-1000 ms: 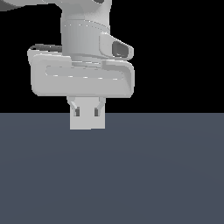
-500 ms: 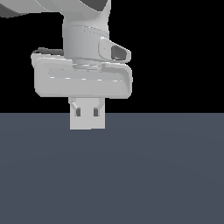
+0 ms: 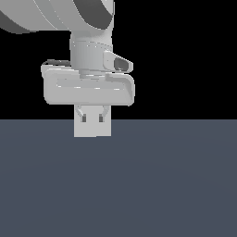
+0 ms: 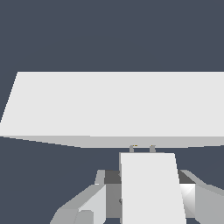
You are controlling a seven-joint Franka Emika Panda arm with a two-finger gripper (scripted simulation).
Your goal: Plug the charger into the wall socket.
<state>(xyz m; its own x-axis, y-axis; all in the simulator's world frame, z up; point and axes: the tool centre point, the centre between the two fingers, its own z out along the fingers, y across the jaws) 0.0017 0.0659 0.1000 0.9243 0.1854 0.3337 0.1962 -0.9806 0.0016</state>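
The wall socket (image 4: 113, 105) is a wide flat white plate standing on the dark floor; the wrist view looks along its top edge. My gripper (image 4: 146, 177) is shut on the charger (image 4: 151, 192), a small white block whose two short prongs (image 4: 152, 149) reach the plate's face. In the exterior view the gripper (image 3: 92, 118) hangs over a white square, the wall socket (image 3: 92, 131), with both fingertips in front of it. White on white hides the charger's outline there.
A dark grey-blue floor (image 3: 166, 185) spreads around the plate under a black background. A thick arm link (image 3: 55, 14) fills the exterior view's upper left.
The hand has moved toward the socket and looks narrower in the exterior view. The arm link has swung into the upper left. The white square has stayed where it was.
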